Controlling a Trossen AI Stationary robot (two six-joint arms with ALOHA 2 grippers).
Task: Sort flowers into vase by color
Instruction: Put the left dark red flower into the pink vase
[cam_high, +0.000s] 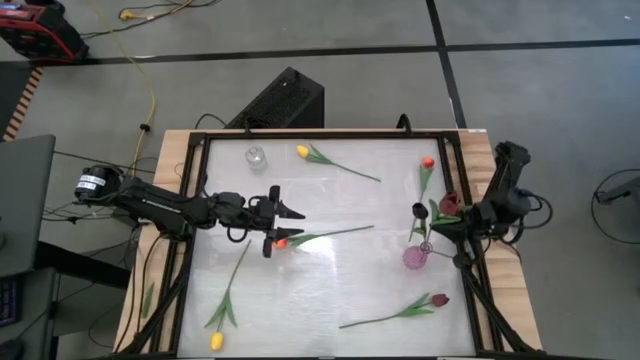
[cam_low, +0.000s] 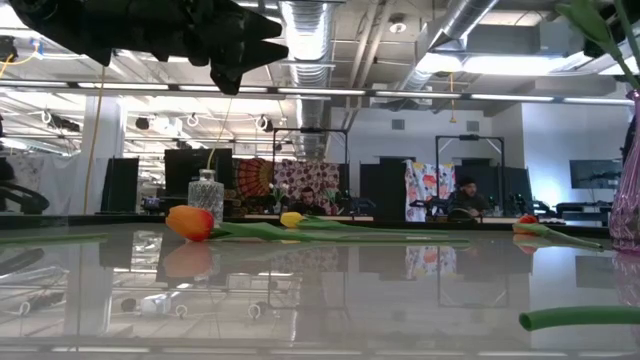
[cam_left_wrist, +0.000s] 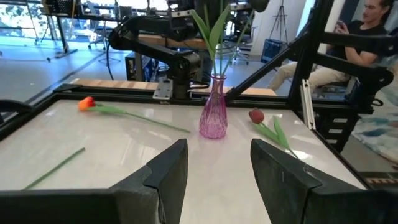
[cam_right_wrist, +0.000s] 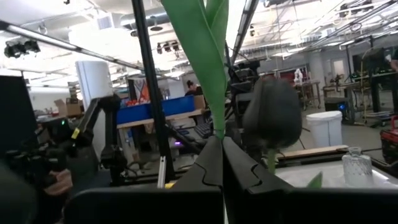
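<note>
left arm reaches in from the table's left edge toward the middle, forearm roughly level, wrist straight. left gripper (cam_high: 277, 223) hangs above the surface, fingers (cam_left_wrist: 166, 177) spread apart with a clear gap between them, nothing in the gap. right arm stands at the table's right edge, elbow folded, wrist turned inward toward the table. right gripper (cam_high: 432, 216) is raised off the surface; its fingers (cam_right_wrist: 208, 162) are pressed together, pinching a green stem (cam_right_wrist: 202, 56) that rises between them.

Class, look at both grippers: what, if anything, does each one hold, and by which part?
The right gripper is shut on a dark red tulip, pinching its green stem at the base of the leaves. The left gripper is open and holds nothing.
</note>
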